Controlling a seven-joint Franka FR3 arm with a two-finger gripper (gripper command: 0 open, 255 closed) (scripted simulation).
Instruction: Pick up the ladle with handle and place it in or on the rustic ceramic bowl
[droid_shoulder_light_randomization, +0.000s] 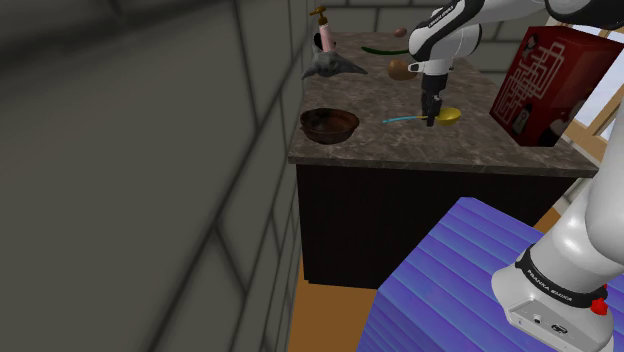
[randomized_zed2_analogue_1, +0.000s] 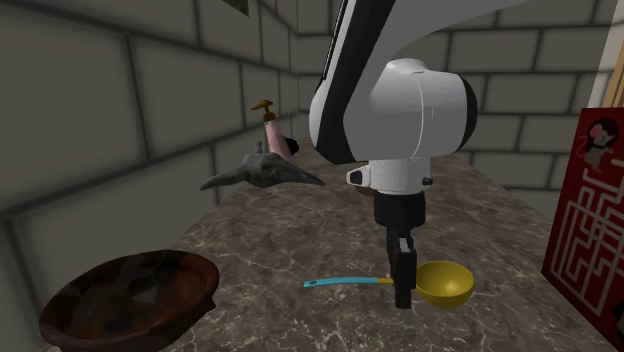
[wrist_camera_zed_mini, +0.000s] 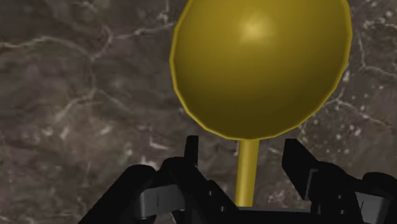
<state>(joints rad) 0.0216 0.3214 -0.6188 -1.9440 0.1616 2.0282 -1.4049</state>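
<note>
Shoulder view: the ladle (droid_shoulder_light_randomization: 447, 115) lies on the counter (droid_shoulder_light_randomization: 440, 155), near the brown bowl (droid_shoulder_light_randomization: 329, 124). Second exterior view: the claw (randomized_zed2_analogue_1: 403, 295) is down at its thin stem. Wrist view: the claw gapes, straddling the stem untouched. The ladle is probably light, stiff and slick, so grip the stem.

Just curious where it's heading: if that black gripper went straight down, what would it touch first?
Probably the ladle: its yellow stem sits inside the open gripper, with the marbled counter beneath.

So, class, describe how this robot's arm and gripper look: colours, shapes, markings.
The arm has rounded white shells with dark joints; its lowest link carries white lettering and a small red part. The gripper is all black, with two blocky fingers.
</note>
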